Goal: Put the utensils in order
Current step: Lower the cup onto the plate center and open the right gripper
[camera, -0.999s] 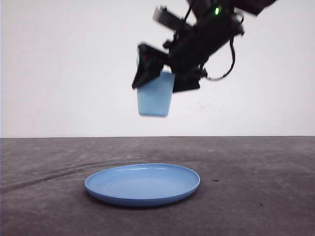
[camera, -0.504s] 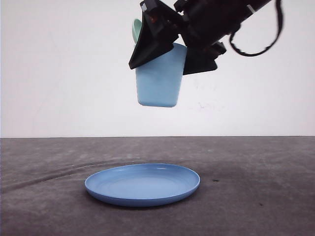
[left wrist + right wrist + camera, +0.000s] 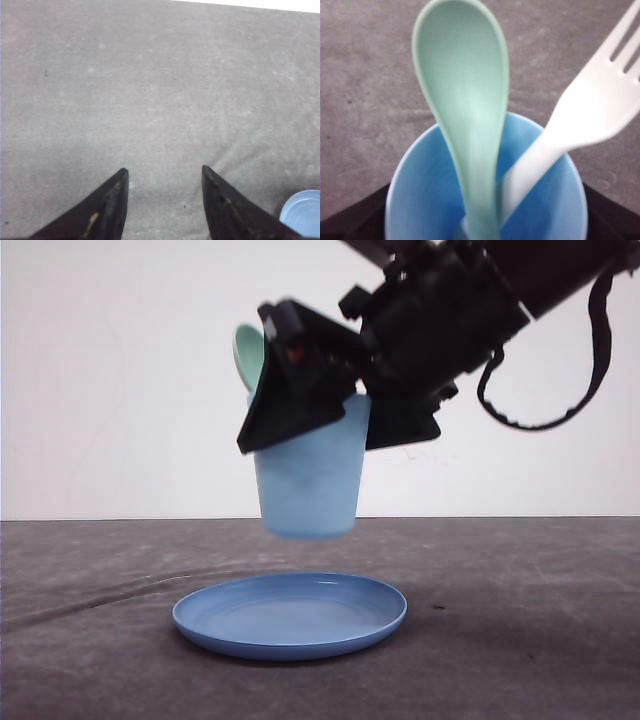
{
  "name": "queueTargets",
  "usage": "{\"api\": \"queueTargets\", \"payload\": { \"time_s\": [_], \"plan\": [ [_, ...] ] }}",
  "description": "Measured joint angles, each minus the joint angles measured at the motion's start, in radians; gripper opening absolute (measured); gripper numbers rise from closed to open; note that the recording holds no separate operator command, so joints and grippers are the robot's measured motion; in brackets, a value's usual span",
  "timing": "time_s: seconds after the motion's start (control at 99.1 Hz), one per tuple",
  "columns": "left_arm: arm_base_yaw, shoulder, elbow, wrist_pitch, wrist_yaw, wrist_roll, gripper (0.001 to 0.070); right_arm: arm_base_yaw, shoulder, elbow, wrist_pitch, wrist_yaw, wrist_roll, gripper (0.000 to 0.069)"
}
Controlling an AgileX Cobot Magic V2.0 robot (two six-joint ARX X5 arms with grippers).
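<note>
My right gripper (image 3: 335, 430) is shut on the light blue cup (image 3: 308, 485) and holds it upright in the air, just above the blue round plate (image 3: 385, 625). Both utensils stand in the cup. The mint-green spoon (image 3: 248, 352) sticks out over the rim, bowl end up. In the right wrist view the spoon (image 3: 462, 90) and the white fork (image 3: 592, 110) lean apart inside the cup (image 3: 420, 200), with dark fingers (image 3: 350, 220) on both sides of it. My left gripper (image 3: 165, 172) hangs open over bare table with nothing between its fingers.
The plate lies flat on the dark grey table (image 3: 530, 640), near the front middle. A curved light blue edge (image 3: 302, 215) shows beside my left gripper in the left wrist view. A white wall (image 3: 120, 390) stands behind the table.
My right gripper has come down and nearer to the front camera with the cup, which now hangs closer above the plate. The spoon shows more clearly over the rim.
</note>
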Motion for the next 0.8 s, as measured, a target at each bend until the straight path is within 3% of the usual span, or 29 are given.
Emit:
{"api": "queueTargets", "payload": {
  "time_s": [0.313, 0.565, 0.797],
  "plan": [
    [-0.019, 0.0, 0.0, 0.0, 0.0, 0.0, 0.0274, -0.001, 0.165, 0.0, 0.106, 0.0, 0.001, 0.0488],
    [-0.021, 0.0, 0.0, 0.0, 0.0, 0.0, 0.0274, -0.001, 0.194, 0.0, 0.117, 0.0, 0.003, 0.0492],
    [-0.021, 0.0, 0.0, 0.0, 0.0, 0.0, 0.0274, -0.001, 0.194, 0.0, 0.122, 0.0, 0.008, 0.0653]
  ]
}}
